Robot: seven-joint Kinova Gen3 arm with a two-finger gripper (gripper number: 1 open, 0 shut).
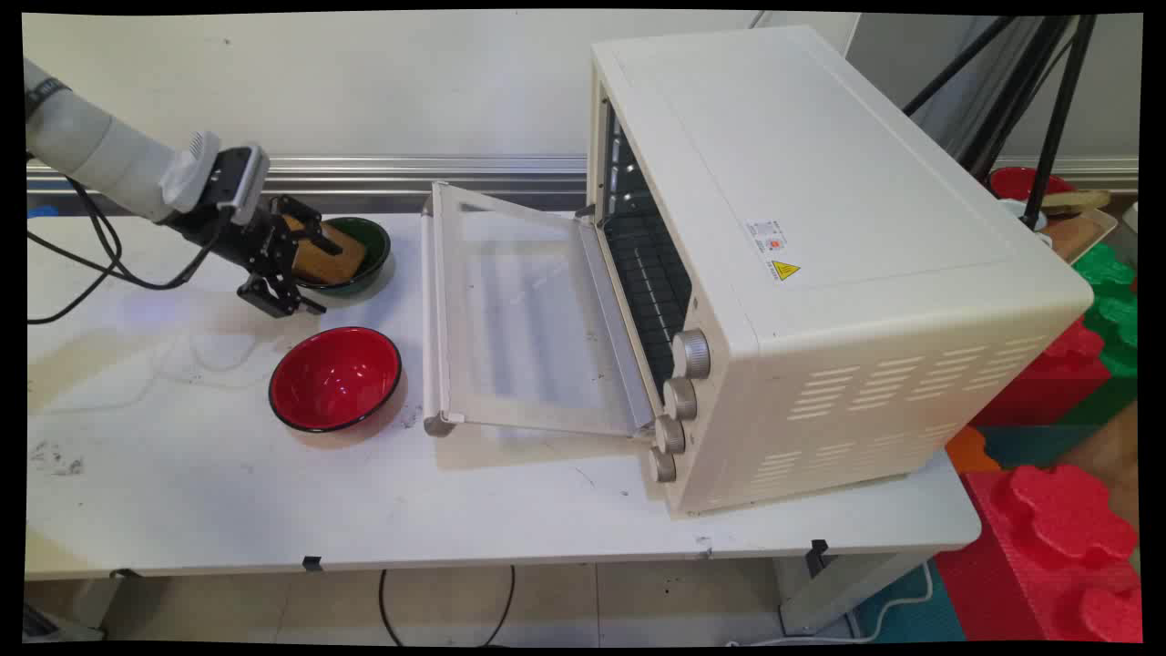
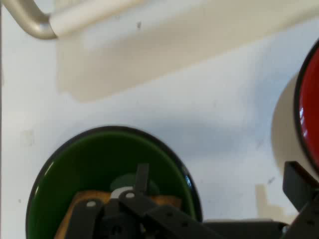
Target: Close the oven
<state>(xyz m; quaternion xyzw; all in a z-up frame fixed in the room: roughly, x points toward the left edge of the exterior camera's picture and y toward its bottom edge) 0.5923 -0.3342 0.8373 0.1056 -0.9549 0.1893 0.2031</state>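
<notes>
Gripper (image 1: 312,273) sits low over the back left of the table (image 1: 182,492), fingers spread wide and pinching nothing. In the hand view one finger (image 2: 142,174) hangs inside the green bowl (image 2: 75,164), above a tan-brown slab (image 2: 167,201) lying in it. The other finger (image 2: 299,186) is outside the bowl, over bare table, so the bowl's rim lies between the two. I can't tell what the slab is, bread or a block. I also can't tell whether the inner finger touches it or only hovers.

My judgement on handling here: the spread fingers straddle a rim, so any closing would meet bowl wall as well as slab. A light bowl would probably slide or tip. I'd keep motions slow and near vertical, and check the hand view for rim clearance before committing.

Surroundings, read from the gripper in the main view:
- Red bowl (image 1: 335,378) at 5 o'clock, upright, nothing in it. It is near the green bowl (image 1: 375,244) but apart from it.
- Toaster oven (image 1: 820,273) at 3 o'clock, with its glass door (image 1: 519,319) dropped open toward the bowls. The door handle (image 1: 435,310) is just beside both bowls and limits any sweep that way.
- Arm cables (image 1: 100,264) droop at 9 o'clock, hanging above the tabletop.
- Red and green foam blocks (image 1: 1048,510) on the floor past the table's right end, well apart.
</notes>
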